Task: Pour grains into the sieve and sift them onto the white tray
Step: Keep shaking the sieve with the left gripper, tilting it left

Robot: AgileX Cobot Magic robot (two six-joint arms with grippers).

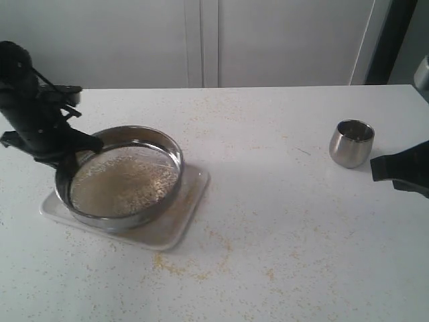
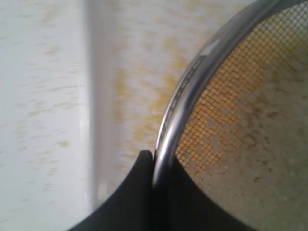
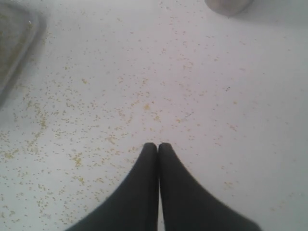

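Note:
The round steel sieve (image 1: 124,178) hangs tilted just over the white tray (image 1: 174,225), with pale grains (image 1: 127,184) spread over its mesh. My left gripper (image 1: 67,157) is shut on the sieve's left rim (image 2: 178,103), one finger inside the ring and one outside. Through the mesh (image 2: 245,106) the left wrist view shows yellow and whitish grains. The tray's bare surface (image 2: 130,77) beside the rim carries streaks of golden grains. My right gripper (image 3: 158,146) is shut on nothing, hovering over the table at the far right (image 1: 375,168).
A small rounded steel cup (image 1: 351,142) stands upright at the right, close to my right gripper. Loose grains are scattered over the white table (image 1: 268,221), thickest in front of the tray (image 1: 174,265). The tray's corner (image 3: 17,43) shows in the right wrist view.

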